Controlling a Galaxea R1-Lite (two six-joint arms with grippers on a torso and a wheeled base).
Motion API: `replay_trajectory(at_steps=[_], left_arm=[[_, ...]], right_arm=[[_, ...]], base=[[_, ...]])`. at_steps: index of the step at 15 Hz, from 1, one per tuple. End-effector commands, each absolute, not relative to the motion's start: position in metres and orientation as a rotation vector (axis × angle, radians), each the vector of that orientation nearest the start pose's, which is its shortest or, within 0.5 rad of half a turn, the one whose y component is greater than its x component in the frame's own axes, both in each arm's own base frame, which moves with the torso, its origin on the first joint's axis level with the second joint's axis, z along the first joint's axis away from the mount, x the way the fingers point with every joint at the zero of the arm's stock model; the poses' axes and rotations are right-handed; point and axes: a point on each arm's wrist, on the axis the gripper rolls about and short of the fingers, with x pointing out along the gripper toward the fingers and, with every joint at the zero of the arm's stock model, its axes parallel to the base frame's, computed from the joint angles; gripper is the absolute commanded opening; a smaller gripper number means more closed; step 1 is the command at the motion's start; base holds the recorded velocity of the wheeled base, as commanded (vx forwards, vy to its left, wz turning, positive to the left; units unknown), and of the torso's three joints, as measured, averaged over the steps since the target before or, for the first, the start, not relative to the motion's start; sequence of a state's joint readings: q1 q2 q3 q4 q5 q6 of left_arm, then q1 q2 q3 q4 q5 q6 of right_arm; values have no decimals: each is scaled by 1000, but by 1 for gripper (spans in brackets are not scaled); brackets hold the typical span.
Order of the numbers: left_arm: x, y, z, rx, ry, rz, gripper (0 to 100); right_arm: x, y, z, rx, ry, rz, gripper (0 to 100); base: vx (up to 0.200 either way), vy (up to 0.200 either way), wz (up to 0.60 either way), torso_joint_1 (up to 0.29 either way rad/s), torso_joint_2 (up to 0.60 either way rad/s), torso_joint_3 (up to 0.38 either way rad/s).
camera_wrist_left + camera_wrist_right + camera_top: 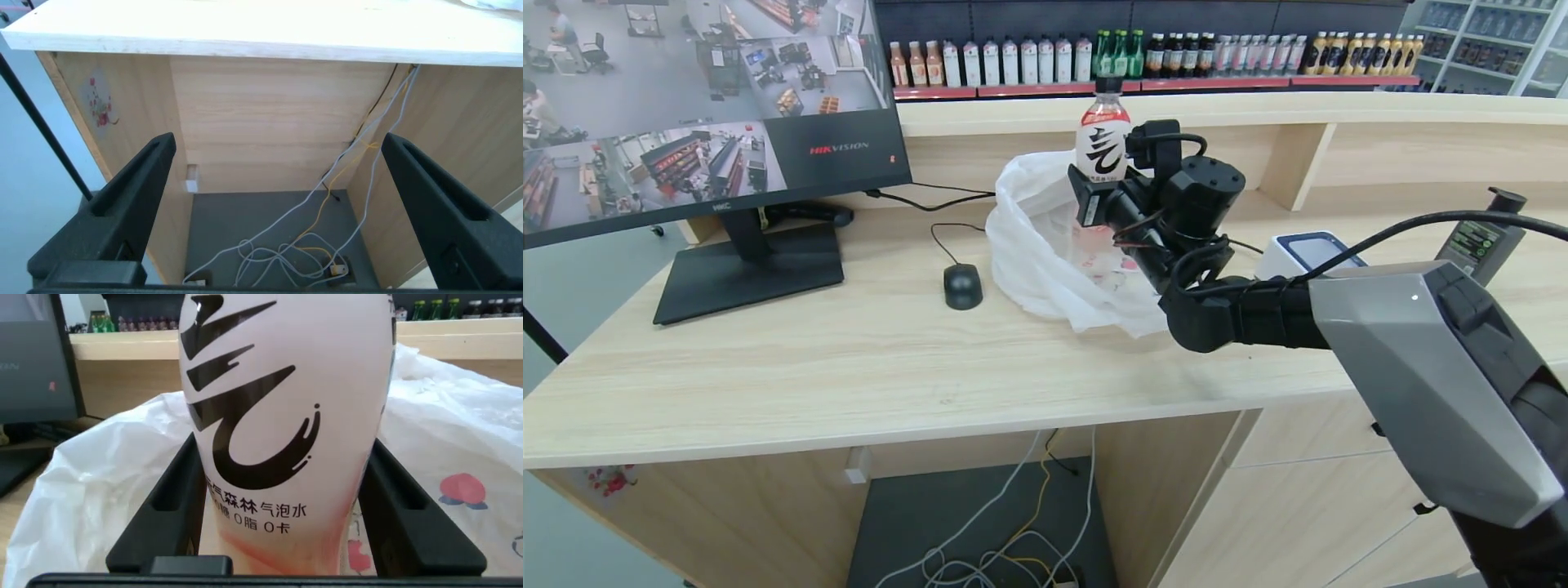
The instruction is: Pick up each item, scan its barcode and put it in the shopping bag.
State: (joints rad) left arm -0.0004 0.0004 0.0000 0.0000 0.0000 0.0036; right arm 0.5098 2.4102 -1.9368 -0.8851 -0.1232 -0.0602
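A bottle point(1103, 135) with a white label, black brush mark and dark cap stands upright in my right gripper point(1098, 214), which is shut on its lower body. Its lower part is already inside the open mouth of the white plastic shopping bag point(1037, 245) on the counter. The right wrist view has the bottle point(286, 416) close up between the black fingers point(163, 514), with the bag point(90, 482) behind and below. My left gripper point(278, 212) is open and holds nothing, in front of the counter's front edge, facing the space under the desk.
A barcode scanner point(1311, 253) sits right of the bag, with a pump bottle point(1480, 237) farther right. A mouse point(962, 286) and a monitor point(686, 114) on its stand are to the left. Loose cables point(302, 237) lie under the counter. A raised shelf runs behind the bag.
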Motion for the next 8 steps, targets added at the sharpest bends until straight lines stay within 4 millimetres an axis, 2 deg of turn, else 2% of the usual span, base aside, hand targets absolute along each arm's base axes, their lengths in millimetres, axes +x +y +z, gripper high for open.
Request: replay_trajectory(at_steps=[1,4,8], left_arm=[[-23,0,75,5,0,0,100],[-23,0,75,3,0,0,100],[-23,0,75,3,0,0,100]], right_arm=[[446,245,226,70,-403,366,0],[452,248,220,70,-409,364,0],[460,253,200,57,-365,360,0]], base=[[0,0,0,0,0,0],[0,0,0,0,0,0],[0,0,0,0,0,0]])
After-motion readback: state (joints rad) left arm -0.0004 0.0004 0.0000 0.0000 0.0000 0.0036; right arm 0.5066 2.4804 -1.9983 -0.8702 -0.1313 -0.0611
